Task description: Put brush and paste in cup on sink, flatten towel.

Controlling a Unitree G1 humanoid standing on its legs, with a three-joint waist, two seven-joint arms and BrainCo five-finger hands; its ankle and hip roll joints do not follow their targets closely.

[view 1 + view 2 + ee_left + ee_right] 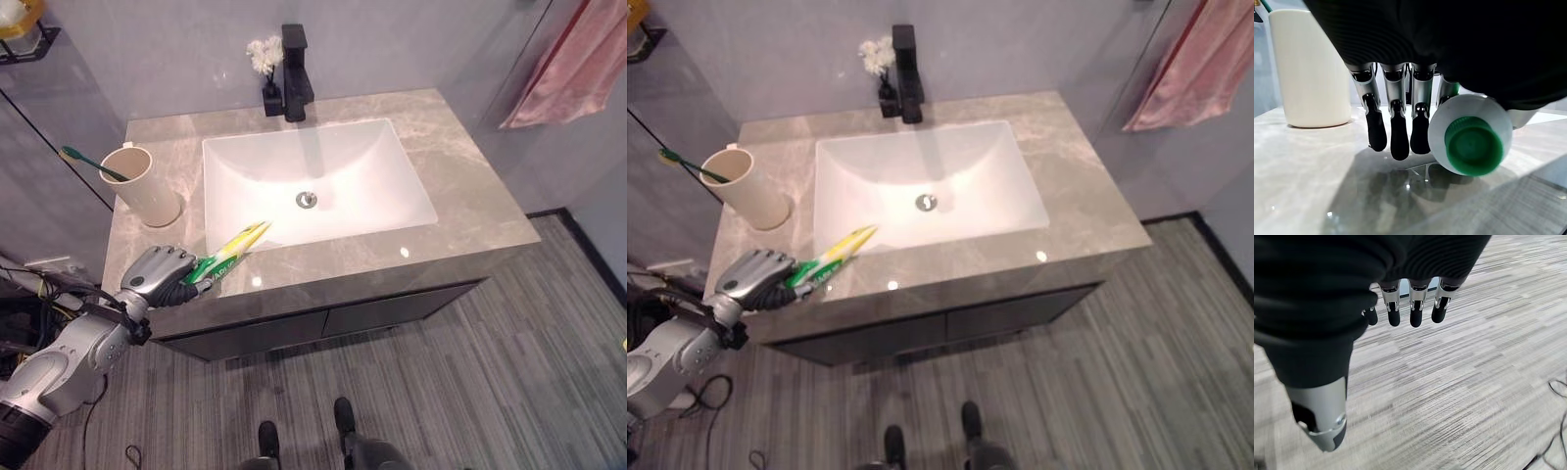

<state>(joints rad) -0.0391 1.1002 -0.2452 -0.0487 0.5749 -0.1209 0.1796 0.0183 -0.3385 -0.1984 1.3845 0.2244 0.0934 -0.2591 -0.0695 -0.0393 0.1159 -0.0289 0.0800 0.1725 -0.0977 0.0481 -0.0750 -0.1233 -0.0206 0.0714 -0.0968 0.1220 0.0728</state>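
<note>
Left hand (160,274) at the surface's (460,186) front left corner, clenched round the toothpaste tube (227,254), green cap toward the wrist. Right hand (1400,308) hanging over the floor, fingers relaxed. Brush (90,164) already in the cup (142,184) near the left edge. Next, probably: lift tube, drop into cup. Open room between. Towel (563,69) untouched.

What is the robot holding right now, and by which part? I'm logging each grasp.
The left hand grips the toothpaste tube at its green-capped end, with the flat tail pointing toward the basin. The right hand holds nothing.
</note>
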